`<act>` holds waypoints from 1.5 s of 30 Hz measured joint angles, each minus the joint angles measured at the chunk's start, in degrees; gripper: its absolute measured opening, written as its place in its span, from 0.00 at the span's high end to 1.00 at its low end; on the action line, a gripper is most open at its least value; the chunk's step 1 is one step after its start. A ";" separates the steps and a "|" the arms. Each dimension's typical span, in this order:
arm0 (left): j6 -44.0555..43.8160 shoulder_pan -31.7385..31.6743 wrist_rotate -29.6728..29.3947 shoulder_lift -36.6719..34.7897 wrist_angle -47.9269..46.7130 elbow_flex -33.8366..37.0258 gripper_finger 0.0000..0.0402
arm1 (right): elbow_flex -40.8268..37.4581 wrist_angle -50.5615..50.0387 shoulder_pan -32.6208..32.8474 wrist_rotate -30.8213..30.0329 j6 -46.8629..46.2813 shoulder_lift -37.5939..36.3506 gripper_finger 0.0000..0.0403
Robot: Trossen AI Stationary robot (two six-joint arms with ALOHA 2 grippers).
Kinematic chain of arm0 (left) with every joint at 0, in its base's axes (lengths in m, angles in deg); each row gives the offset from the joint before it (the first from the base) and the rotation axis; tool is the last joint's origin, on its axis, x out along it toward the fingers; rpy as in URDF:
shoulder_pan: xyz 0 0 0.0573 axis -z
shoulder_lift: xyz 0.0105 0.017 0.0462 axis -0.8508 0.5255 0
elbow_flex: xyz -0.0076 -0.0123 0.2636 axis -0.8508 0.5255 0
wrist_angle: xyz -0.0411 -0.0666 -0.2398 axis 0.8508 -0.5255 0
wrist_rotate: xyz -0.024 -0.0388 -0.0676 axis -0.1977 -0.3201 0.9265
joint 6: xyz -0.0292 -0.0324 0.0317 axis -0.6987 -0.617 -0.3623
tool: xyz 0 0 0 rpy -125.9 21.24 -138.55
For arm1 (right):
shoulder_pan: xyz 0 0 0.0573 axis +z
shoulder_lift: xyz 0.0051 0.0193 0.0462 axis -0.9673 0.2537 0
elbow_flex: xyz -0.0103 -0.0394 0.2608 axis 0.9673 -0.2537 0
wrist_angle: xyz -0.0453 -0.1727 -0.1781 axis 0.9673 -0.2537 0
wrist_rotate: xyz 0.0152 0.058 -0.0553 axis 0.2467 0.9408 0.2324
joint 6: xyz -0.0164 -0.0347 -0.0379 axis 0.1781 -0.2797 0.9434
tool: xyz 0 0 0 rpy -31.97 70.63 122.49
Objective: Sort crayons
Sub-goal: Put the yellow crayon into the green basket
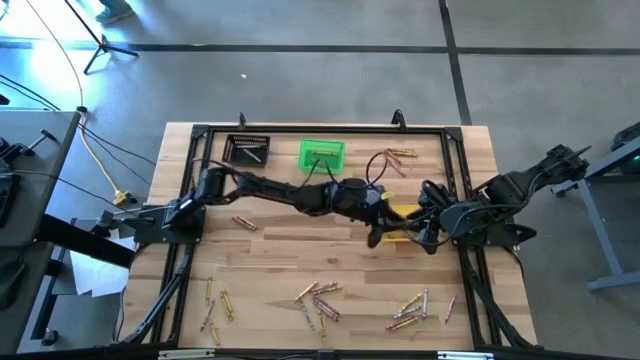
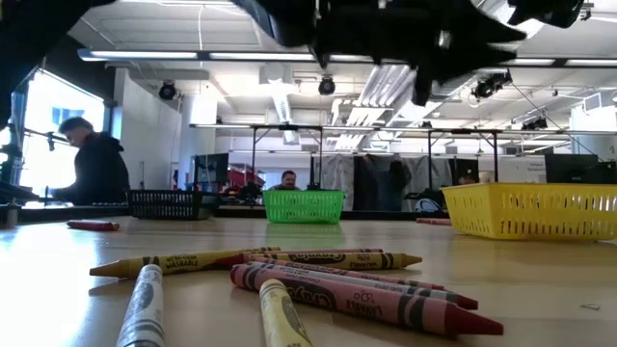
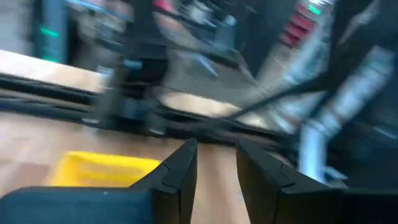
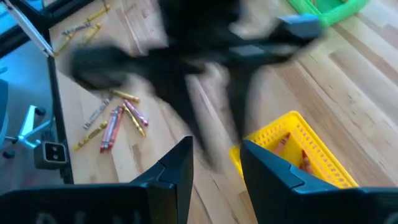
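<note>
bins: 3, one black (image 1: 248,150), one green (image 1: 322,154), one yellow (image 2: 530,211) | arms: 2 | loose crayons (image 1: 318,297) on the table: five clusters plus one lone crayon (image 1: 243,222), exact total cannot be told | people beyond the table: at least 2 (image 2: 94,164)

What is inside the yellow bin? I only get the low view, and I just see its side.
Observer: Reddish crayons lie inside the yellow bin; the right wrist view looks down into it.
Operator: Where is the left claw?
Observer: The left claw has reached across the table to that bin, open with nothing between its fingers.
Operator: And the right one?
Observer: The right claw is close to the bin too, open and empty.
</note>
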 joint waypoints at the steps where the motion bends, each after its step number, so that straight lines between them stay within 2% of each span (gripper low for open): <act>1: 0.10 0.07 2.69 -1.68 -4.83 0.00 0.77 | 0.00 -0.64 0.00 0.03 -0.23 0.00 0.71; 4: 0.10 0.43 7.61 -6.82 -21.47 0.06 0.78 | 0.00 -2.38 0.00 0.03 -0.50 0.00 0.71; 8: -0.76 1.50 8.18 -14.04 -46.82 0.02 0.80 | 0.00 -4.33 0.00 0.03 -0.57 -0.02 0.71; 10: -1.83 2.83 5.53 -16.71 -61.45 0.02 0.80 | 0.00 -4.96 -0.01 0.01 -0.57 -0.02 0.71; 12: -3.09 5.28 0.03 -18.63 -74.09 0.34 0.81 | 0.00 -5.33 0.00 0.02 -0.53 0.00 0.71; 14: -6.82 8.28 -5.69 -20.60 -82.66 1.59 0.81 | 0.00 -5.83 0.00 0.01 -0.44 -0.01 0.71; 16: -11.73 11.44 -8.69 -22.63 -87.92 4.16 0.82 | 0.00 -6.46 0.00 -0.08 -0.52 -0.02 0.71; 21: -29.73 20.54 -8.82 -28.83 -86.48 16.16 0.82 | 0.00 -7.41 -0.02 -0.53 -0.05 0.00 0.71; 26: -56.81 30.32 -8.56 -36.28 -85.47 27.76 0.82 | -0.27 -7.53 0.00 -1.56 1.40 -0.02 0.71; 31: -85.29 40.62 -9.00 -42.33 -81.16 35.91 0.82 | -0.31 -8.06 0.00 -3.55 1.79 0.00 0.71; 34: -98.60 46.05 -9.00 -43.95 -76.08 39.57 0.82 | -0.31 -8.08 0.00 -3.55 2.01 0.00 0.71; 39: -111.76 52.21 -8.93 -43.97 -71.37 43.88 0.82 | -0.33 -8.08 -0.02 -4.18 2.01 0.00 0.71; 45: -118.97 54.93 -8.92 -43.97 -69.83 48.09 0.82 | -0.33 -8.08 0.00 -4.21 0.72 0.00 0.71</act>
